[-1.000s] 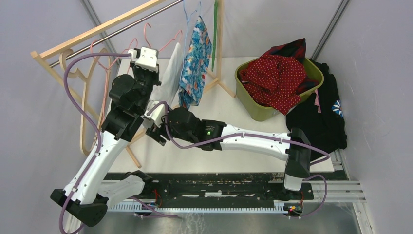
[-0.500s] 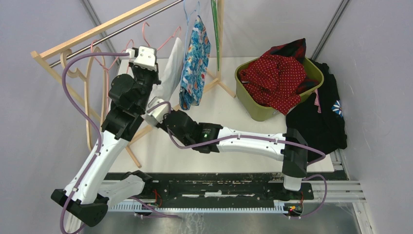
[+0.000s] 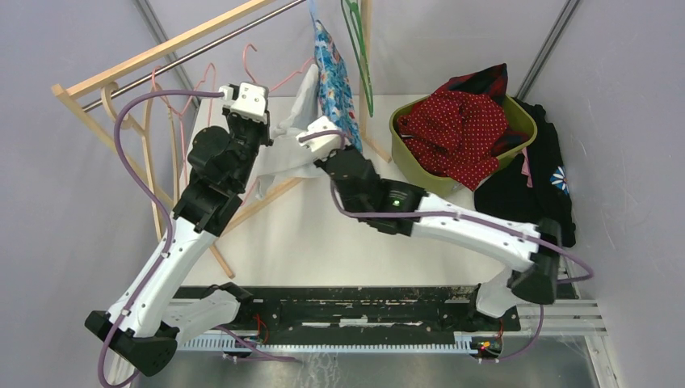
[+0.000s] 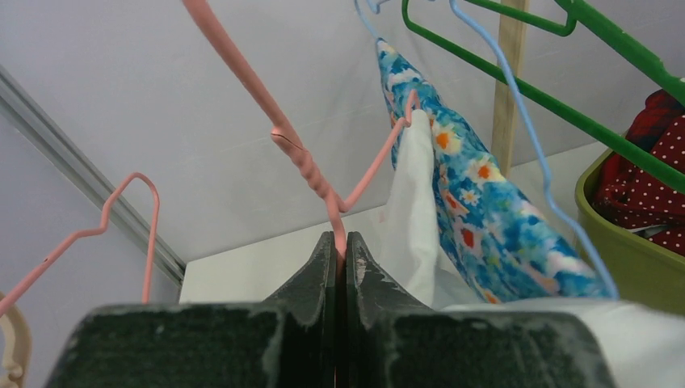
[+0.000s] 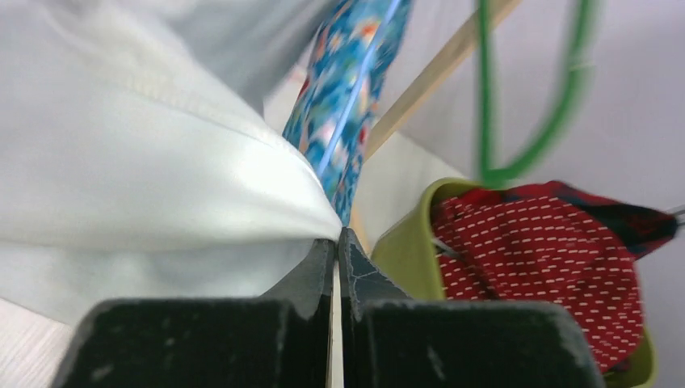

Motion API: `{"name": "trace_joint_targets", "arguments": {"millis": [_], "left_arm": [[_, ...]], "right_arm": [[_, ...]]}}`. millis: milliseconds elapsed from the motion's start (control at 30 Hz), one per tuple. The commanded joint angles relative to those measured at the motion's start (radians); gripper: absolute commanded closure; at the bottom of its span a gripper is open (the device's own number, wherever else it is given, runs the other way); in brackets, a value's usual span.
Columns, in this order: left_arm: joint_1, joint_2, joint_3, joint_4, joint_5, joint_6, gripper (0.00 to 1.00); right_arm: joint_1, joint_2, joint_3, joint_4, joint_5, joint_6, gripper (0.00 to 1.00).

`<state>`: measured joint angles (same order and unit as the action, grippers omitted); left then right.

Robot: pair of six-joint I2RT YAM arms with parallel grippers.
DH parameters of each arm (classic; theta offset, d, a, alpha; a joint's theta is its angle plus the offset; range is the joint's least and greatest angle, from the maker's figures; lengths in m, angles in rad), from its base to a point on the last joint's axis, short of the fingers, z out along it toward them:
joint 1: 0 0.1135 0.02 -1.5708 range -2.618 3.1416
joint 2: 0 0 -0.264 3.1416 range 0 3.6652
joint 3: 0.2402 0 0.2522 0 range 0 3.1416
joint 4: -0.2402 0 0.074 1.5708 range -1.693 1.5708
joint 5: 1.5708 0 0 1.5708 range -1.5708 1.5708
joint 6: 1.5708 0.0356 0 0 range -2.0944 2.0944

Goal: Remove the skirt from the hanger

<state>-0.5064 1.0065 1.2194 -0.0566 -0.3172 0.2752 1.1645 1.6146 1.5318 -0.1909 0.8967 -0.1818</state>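
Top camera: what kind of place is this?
Probably a robot test booth set up like a laundry corner: grey walls, a wooden clothes rack with hangers, and a green bin of clothes.

I see the white skirt as smooth matt cloth with a stitched hem. The pink hanger looks like glossy coated wire. The floral garment is printed cloth, the rack is bare matt wood, and my jaws are scuffed black plastic.

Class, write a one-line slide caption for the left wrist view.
Left hand shut on a pink hanger carrying a white skirt, beside a floral garment.
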Motion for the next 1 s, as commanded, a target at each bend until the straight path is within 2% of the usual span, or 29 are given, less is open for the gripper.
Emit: {"name": "trace_joint_targets", "arguments": {"millis": [0,133,200,333,467,567,767,967], "left_arm": [[0.000,-0.030,-0.002,0.098,-0.027,0.019,0.97],[0.000,-0.020,-0.011,0.118,-0.028,0.024,0.97],[0.000,-0.015,-0.016,0.129,-0.025,0.023,0.97],[0.000,-0.003,-0.023,0.146,-0.027,0.032,0.97],[-0.001,0.009,-0.026,0.160,-0.036,0.057,0.97],[0.000,0.015,-0.030,0.172,-0.044,0.070,0.97],[0.000,0.019,-0.042,0.193,-0.057,0.092,0.97],[0.000,0.021,-0.063,0.211,-0.072,0.130,0.97]], "right_arm": [[-0.002,-0.194,0.037,0.032,0.057,-0.126,0.99],[0.003,-0.279,0.096,0.002,0.018,-0.162,0.99],[0.004,-0.309,0.107,0.042,0.022,-0.213,0.99],[0.004,-0.332,0.108,0.216,0.059,-0.402,0.99],[-0.010,-0.293,0.125,0.504,0.093,-0.714,0.99],[-0.070,-0.257,0.176,0.600,0.091,-0.829,0.99],[-0.247,-0.205,0.294,0.647,0.077,-0.890,0.99],[-0.449,-0.150,0.384,0.506,0.074,-0.771,0.99]]}}
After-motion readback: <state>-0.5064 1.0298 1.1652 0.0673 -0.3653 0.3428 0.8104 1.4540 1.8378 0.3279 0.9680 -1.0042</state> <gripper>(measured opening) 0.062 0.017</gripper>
